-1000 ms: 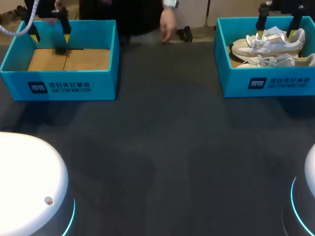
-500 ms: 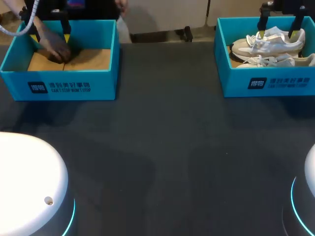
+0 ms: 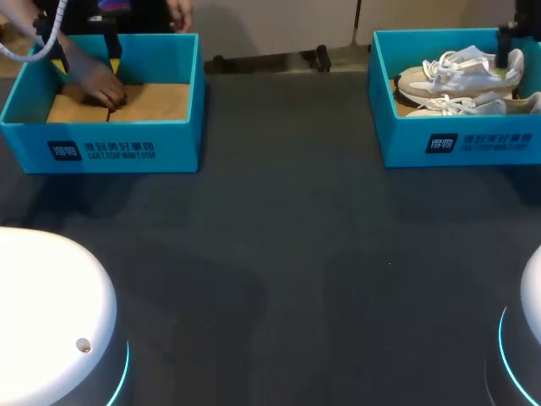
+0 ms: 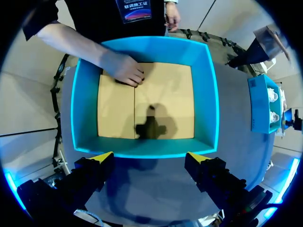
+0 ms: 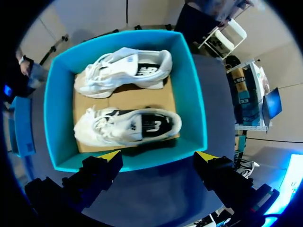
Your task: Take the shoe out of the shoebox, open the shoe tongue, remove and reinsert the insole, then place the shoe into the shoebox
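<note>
A: Your shoes lie in the shoebox at 1 o'clock, right gripper spread wide above it.
B: Your left gripper hangs wide over the 11 o'clock box, a person's hand inside.

Dark table below me, teal box at my far left, brown cardboard floor inside it, a person's arm reaching over its far wall, fingers curled on the cardboard.
</note>
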{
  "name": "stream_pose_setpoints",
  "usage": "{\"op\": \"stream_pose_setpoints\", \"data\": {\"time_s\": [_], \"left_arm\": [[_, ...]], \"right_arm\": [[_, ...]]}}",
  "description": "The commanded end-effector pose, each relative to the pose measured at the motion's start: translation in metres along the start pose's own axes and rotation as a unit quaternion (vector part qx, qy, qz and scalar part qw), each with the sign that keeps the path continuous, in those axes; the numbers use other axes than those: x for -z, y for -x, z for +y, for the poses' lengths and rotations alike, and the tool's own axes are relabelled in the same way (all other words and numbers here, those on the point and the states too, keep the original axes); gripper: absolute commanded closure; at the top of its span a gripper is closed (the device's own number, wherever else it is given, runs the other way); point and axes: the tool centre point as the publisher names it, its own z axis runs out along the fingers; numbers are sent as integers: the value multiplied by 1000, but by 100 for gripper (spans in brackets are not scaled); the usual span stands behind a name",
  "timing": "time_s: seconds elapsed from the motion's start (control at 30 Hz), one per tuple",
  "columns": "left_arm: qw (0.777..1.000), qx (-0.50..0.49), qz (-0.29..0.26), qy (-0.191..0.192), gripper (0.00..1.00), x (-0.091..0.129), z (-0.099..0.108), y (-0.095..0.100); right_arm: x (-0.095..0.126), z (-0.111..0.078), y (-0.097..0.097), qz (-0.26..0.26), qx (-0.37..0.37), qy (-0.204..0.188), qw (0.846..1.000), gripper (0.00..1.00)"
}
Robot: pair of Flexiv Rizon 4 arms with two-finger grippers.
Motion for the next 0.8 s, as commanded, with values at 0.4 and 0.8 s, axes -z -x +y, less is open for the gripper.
{"op": "stream_pose_setpoints", "data": {"time_s": [0.4, 0.8], "left_arm": [[1000, 0, 0, 0, 0, 0, 0, 0], [1000, 0, 0, 0, 0, 0, 0, 0]], "right_arm": [[-55, 19, 23, -19, -23, 11, 999, 52], [-89, 29, 24, -22, -20, 9, 1000, 56]]}}
